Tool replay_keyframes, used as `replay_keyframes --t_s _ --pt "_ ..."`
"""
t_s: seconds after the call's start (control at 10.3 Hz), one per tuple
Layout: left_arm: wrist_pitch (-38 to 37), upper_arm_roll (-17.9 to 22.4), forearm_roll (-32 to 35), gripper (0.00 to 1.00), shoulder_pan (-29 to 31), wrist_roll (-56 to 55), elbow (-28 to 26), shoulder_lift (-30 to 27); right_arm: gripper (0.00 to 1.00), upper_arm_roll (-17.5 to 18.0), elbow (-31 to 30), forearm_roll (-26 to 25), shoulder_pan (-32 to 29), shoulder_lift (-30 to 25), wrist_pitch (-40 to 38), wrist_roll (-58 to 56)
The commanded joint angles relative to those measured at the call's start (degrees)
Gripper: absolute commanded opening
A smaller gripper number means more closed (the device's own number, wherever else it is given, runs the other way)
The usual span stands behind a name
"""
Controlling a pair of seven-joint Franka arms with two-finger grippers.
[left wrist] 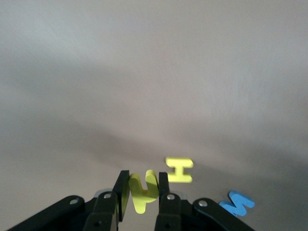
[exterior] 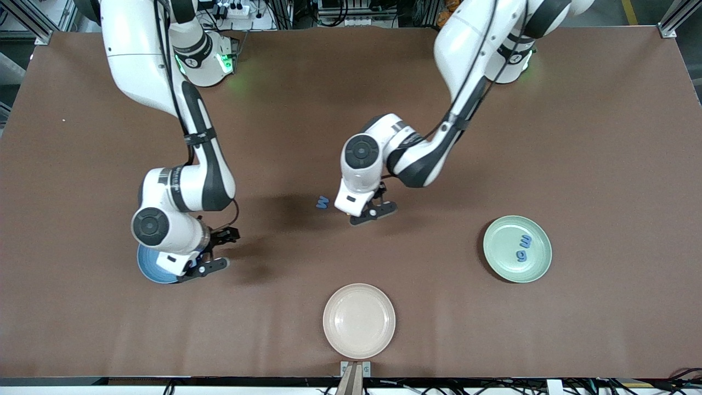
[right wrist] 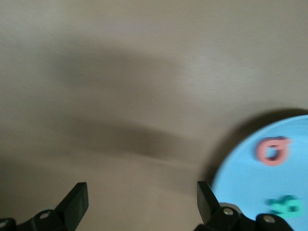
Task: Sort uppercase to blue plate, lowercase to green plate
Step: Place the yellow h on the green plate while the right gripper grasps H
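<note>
Brown cloth covers the long table [exterior: 576, 137], with both arm bases along its edge farthest from the front camera.

Largest on it are three plates. Nearest the front camera, at mid-table, sits a cream plate [exterior: 359, 320]. Toward the left arm's end lies the green plate [exterior: 517, 248], holding two small letters: a blue m-like letter [exterior: 526, 240] and a blue e-like letter [exterior: 520, 254] just beside it, slightly nearer the camera. Toward the right arm's end lies the blue plate [exterior: 151, 267], mostly hidden under the right arm in the front view; the right wrist view shows its rim [right wrist: 231, 168] and, lying in it, a red Q [right wrist: 273, 150] and a teal-green R [right wrist: 285, 206].

Over the edge of the blue plate hangs the right gripper [exterior: 211, 253], its jaws spread wide with nothing between them.

Near the middle of the table the left gripper [exterior: 374, 211] is raised above the cloth, its jaws narrowed onto a small yellow hooked letter [left wrist: 143, 190], which stands clamped between the two fingers [left wrist: 163, 190] in the left wrist view. Just beside that gripper, on the cloth, lies a yellow H [left wrist: 179, 170], and near it a blue W [exterior: 322, 202], which sits toward the right arm's end from the gripper.
</note>
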Motion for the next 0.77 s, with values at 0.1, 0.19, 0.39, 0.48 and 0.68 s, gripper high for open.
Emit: replay_keyframes --t_s 0.1,0.19,0.39,0.48,0.68 --pt "-6.5 -0.4 -2.6 0.0 8.0 14.2 -2.2 -6.2 1.0 4.8 7.0 0.7 3.3 3.1 -0.1 14.2" --pt "-8.1 -0.3 -2.3 0.0 10.9 19.6 -2.6 -6.8 1.0 4.9 9.7 0.8 5.2 4.9 -0.1 17.9" --pt "-10.9 0.1 -1.9 0.0 18.2 33.2 -3.2 -7.3 1.0 6.2 15.8 1.1 7.5 9.0 -0.1 24.6" --pt "-11.0 0.2 -1.9 0.0 21.7 39.7 -3.4 -7.0 1.0 9.0 19.1 0.9 7.9 10.9 -0.2 28.4" --pt "-10.4 0.2 -1.8 0.0 28.3 50.9 -3.5 -6.0 1.0 10.8 21.6 0.4 10.8 13.6 -0.1 32.0"
